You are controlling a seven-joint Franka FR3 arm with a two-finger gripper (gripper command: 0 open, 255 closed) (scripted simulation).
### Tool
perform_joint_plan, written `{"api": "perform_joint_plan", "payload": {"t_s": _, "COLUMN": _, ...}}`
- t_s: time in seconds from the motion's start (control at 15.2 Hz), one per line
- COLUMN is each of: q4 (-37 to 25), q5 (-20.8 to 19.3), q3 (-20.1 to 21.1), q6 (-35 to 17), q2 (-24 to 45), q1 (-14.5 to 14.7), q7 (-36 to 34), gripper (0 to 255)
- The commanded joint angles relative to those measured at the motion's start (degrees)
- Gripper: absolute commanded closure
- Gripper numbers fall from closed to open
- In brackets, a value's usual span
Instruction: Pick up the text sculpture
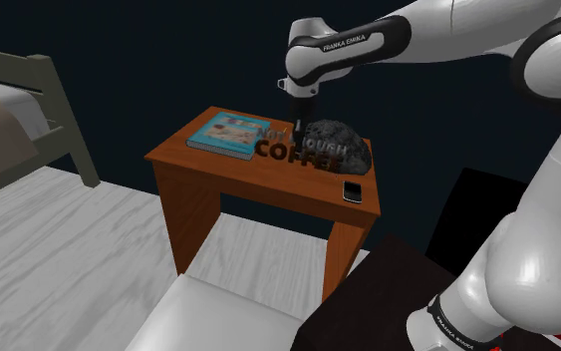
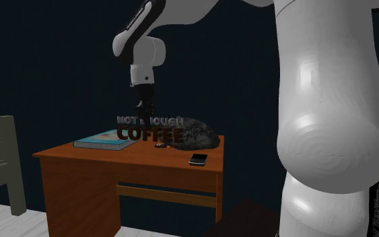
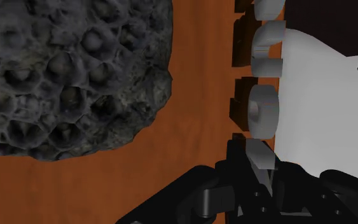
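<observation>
Gripper (image 3: 260,173) is seen lowered from above onto the middle of the text sculpture (image 3: 264,107), its black fingers (image 3: 233,167) drawn narrow and closed against a grey letter. The text sculpture (image 1: 303,150), read as NOT ENOUGH COFFEE, is held upright just above an orange-brown wooden table (image 1: 268,181). A dark, pitted rock (image 1: 346,146) is placed just behind it, and a teal book (image 1: 226,133) is laid flat beside it toward the shoulder view's left. A small black phone (image 1: 352,189) is set near the table corner closest to the stand. The table is backed by a dark blue wall (image 1: 148,50) and stood on pale planked floor (image 1: 59,249). A grey-green bed frame (image 1: 61,110) is kept well apart, with bare floor left between. Open space is left above the tabletop around the arm.
</observation>
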State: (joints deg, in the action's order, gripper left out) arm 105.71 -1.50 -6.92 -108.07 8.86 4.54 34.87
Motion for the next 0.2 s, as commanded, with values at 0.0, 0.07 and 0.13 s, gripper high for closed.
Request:
{"api": "perform_joint_plan", "payload": {"t_s": 0.0, "q4": -1.02, "q5": -0.04, "q3": -0.01, "q6": 1.45, "q2": -0.42, "q1": 0.01, "q7": 0.02, "gripper": 255}}
{"api": "perform_joint_plan", "payload": {"t_s": 0.07, "q4": -1.10, "q5": -0.04, "q3": -0.01, "q6": 1.56, "q2": -0.45, "q1": 0.01, "q7": 0.02, "gripper": 255}}
{"api": "perform_joint_plan", "payload": {"t_s": 0.13, "q4": -1.11, "q5": -0.04, "q3": -0.01, "q6": 1.56, "q2": -0.45, "q1": 0.01, "q7": 0.03, "gripper": 255}}
